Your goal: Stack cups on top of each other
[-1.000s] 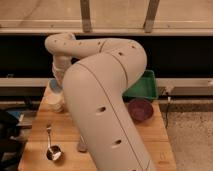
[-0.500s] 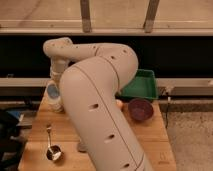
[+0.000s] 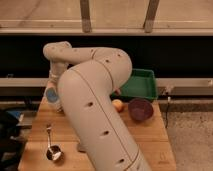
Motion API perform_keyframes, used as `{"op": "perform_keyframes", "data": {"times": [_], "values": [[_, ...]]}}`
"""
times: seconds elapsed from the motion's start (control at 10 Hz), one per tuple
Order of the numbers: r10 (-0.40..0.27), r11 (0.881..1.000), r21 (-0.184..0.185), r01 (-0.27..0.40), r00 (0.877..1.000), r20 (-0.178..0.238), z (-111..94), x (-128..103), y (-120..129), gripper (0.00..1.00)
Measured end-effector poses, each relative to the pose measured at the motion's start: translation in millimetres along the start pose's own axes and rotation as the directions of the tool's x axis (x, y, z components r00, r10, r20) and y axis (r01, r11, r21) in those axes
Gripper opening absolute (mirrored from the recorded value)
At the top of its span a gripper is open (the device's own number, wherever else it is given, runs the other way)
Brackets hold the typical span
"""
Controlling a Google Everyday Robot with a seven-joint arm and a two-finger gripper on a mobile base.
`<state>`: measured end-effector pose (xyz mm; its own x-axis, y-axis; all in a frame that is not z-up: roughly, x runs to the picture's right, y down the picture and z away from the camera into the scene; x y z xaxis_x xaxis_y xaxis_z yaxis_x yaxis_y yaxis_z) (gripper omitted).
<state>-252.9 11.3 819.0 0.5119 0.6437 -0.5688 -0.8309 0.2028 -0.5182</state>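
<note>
Nearest us, the long-handled metal measuring cup [image 3: 52,152] lies on the wooden table [image 3: 150,137] at its front left, and the big cream arm [image 3: 97,115] sweeps up across the middle, blocking much of the tabletop. Past it sit a small orange fruit [image 3: 117,105] and the purple bowl [image 3: 141,109], the green tray [image 3: 139,85] behind them. At far left the gripper [image 3: 53,96] hangs over the light blue cup [image 3: 51,95], cream-white cup [image 3: 54,104] just beneath (whether the claw is apart or together, I cannot tell).
</note>
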Motion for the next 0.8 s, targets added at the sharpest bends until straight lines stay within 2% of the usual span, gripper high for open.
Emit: {"op": "perform_keyframes", "data": {"times": [0.4, 0.5, 0.8], "values": [[-0.022, 1.000, -0.003, 0.022, 1.000, 0.000, -3.6, -0.2, 9.6, 0.70], [-0.027, 1.000, -0.004, 0.027, 1.000, 0.000, -4.0, -0.6, 12.5, 0.74], [-0.031, 1.000, -0.007, 0.031, 1.000, -0.002, -4.9, -0.6, 14.3, 0.74]]}}
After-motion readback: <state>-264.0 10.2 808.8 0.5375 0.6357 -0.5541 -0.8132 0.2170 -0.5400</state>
